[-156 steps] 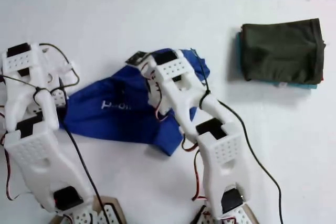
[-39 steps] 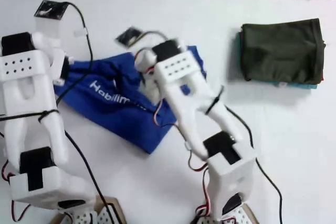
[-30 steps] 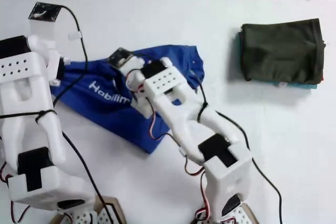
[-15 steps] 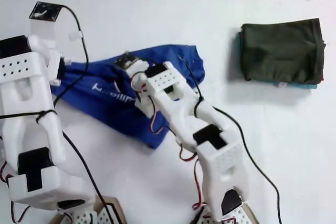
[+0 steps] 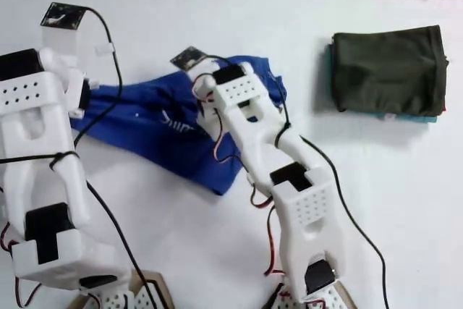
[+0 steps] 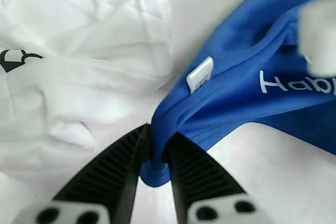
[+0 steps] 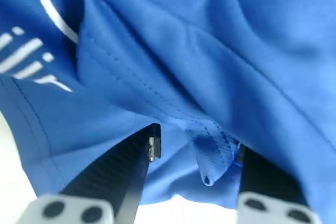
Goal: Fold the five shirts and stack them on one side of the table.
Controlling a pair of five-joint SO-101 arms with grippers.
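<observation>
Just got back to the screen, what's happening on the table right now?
Both arms are on the blue shirt, which lies crumpled and unfolded mid-table. The left gripper is shut on one edge of it, beside some crumpled white cloth. The right gripper is open around a bunched hem of the same shirt. A folded dark green shirt sits on a teal one over on the right arm's side.

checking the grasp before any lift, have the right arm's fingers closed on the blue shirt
No, in the right wrist view the fingers stand apart with a loose fold of the blue shirt between them.
</observation>
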